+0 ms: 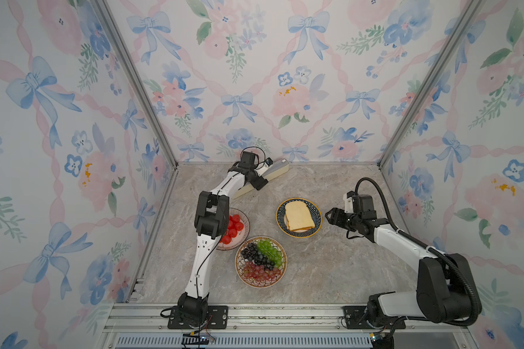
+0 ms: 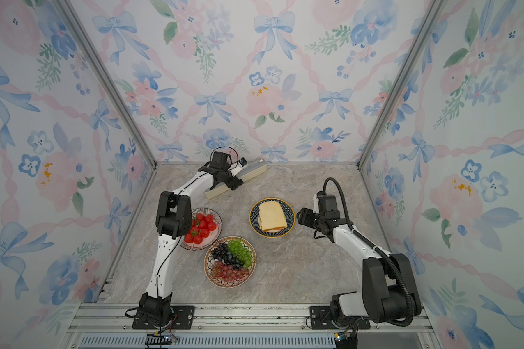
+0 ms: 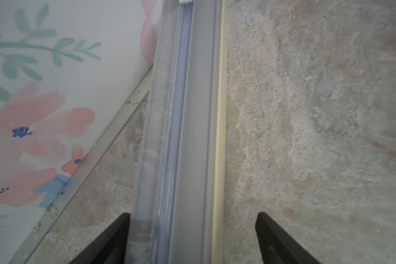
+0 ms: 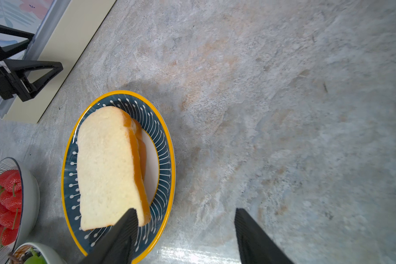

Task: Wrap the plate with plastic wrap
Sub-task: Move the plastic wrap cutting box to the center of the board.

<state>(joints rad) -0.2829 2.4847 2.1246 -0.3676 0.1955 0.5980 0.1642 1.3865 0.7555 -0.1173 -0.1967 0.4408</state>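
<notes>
Over at the back of the table, the long cream box lies at a slant close to the rear wall. The left gripper hangs right over it, jaws spread to either side. One finger sits just beside the grey lid and the other stands clear of the cream edge, so it grips nothing. Through the lid, the plastic wrap shows as a pale bluish strip running along the box. Nearer the middle, the blue plate with the yellow rim carries sliced bread. The right gripper hovers at that plate's right edge, jaws apart and empty, with one finger over the rim. A bowl of strawberries and a plate of grapes sit by the left arm.
</notes>
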